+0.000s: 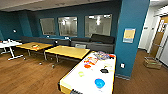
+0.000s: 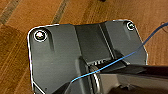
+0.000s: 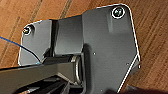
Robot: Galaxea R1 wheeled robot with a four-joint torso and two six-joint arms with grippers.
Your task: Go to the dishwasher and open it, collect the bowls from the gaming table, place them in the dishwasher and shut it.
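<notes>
The gaming table [image 1: 75, 83] stands near, just right of centre, its glossy white top running away toward a teal pillar [image 1: 131, 37]. On the top lie small bowls: a lime green one [image 1: 81, 73], an orange-red one [image 1: 87, 66], a black one [image 1: 104, 71], and a blue dish [image 1: 99, 82] nearest. Two yellow-topped tables [image 1: 67, 52] stand farther left, before a dark sofa [image 1: 100, 42]. A cardboard box [image 1: 152, 62] sits on the wooden floor [image 1: 25, 75] far right. Whether either gripper's fingers are open or closed cannot be told.
</notes>
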